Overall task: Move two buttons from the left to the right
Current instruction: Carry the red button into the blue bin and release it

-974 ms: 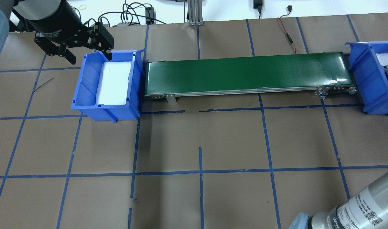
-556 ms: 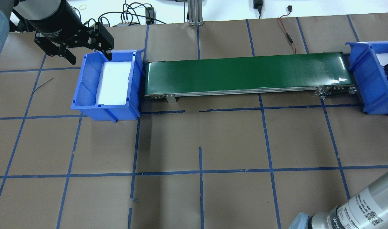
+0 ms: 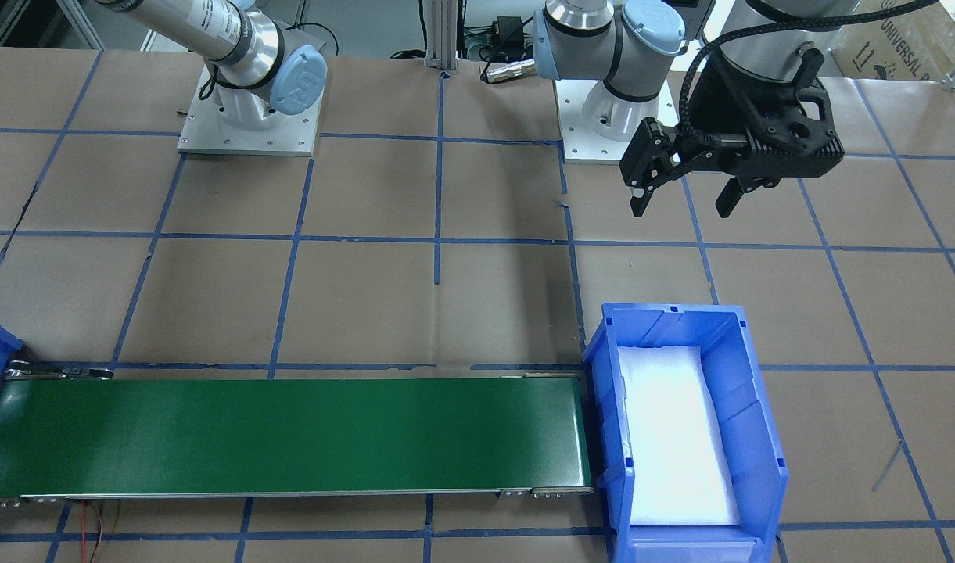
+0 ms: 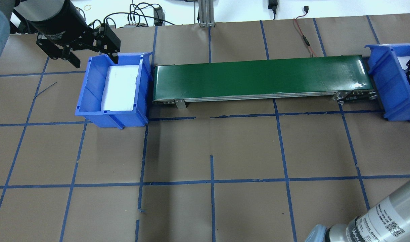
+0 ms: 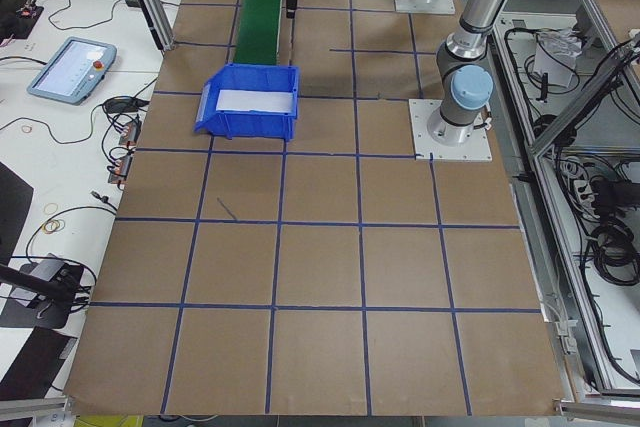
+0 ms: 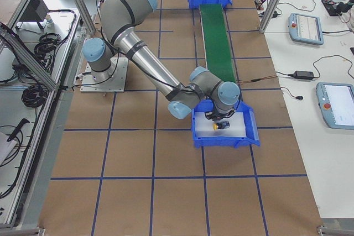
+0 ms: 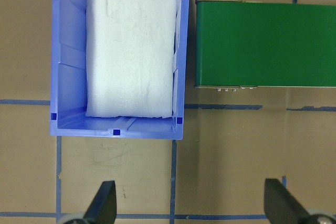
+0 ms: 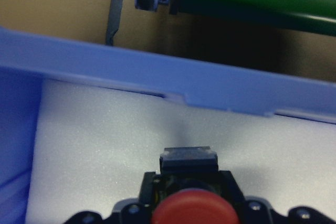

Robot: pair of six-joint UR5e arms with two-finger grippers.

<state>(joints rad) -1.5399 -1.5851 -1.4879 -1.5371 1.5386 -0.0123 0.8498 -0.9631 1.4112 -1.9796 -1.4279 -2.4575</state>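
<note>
Red-capped button (image 8: 194, 208) at bottom centre of right wrist view, clamped in right gripper (image 6: 216, 118) and hanging low over white foam (image 8: 100, 145) inside right bin (image 8: 157, 85). Judged: set-down in hand, foam there to cushion it. Yellow button (image 6: 222, 126) lies in same bin just beside gripper; contact risk on release. Left gripper (image 3: 682, 209) at upper right of front-facing view, jaws wide, holding nothing, apart from left bin (image 7: 68, 56); no button seen in that bin. Green conveyor (image 4: 258, 77) runs between bins, outside either arm's path.
</note>
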